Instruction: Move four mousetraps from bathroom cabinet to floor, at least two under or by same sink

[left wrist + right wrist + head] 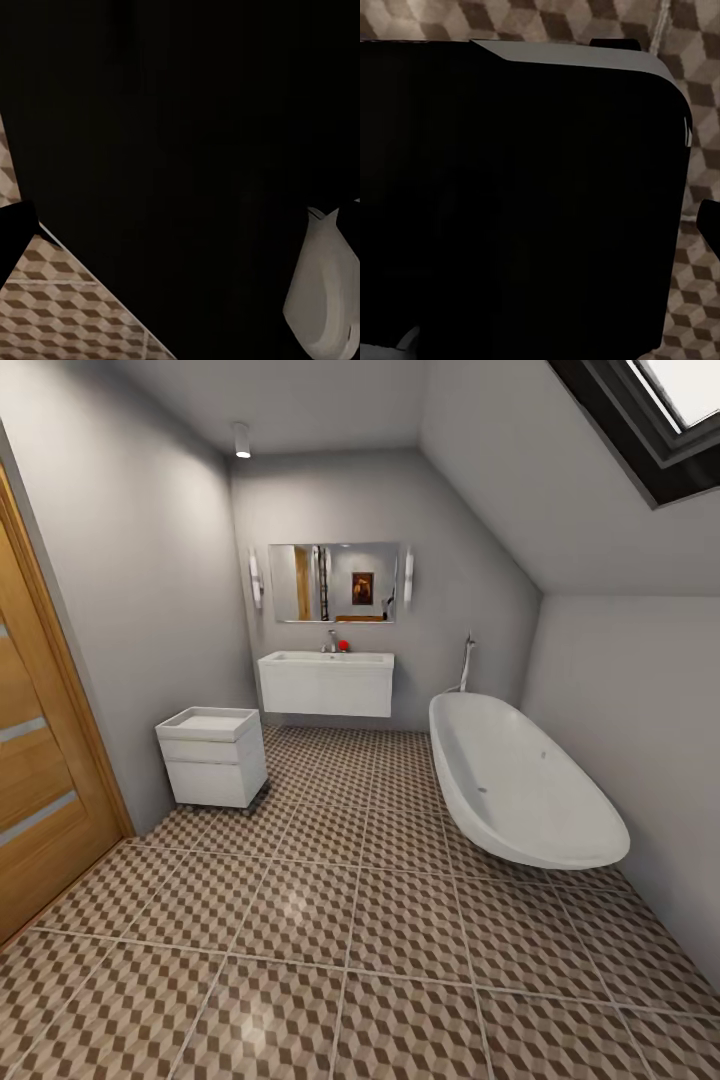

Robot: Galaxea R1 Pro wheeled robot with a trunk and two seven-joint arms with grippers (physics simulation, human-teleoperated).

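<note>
Both wrist views look onto a broad black body part (525, 210), probably the robot's own trunk or base, so the arms seem held in close. A dark finger tip (13, 225) juts in at one edge of the left wrist view. Neither hand's jaws are plain enough to judge.

We saw an evenly bright, sharp head view, lit by the ceiling lamp (242, 442) and skylight (668, 398), with soft glare on the bathroom floor (300, 905). Both wrist views were mostly black.
</note>
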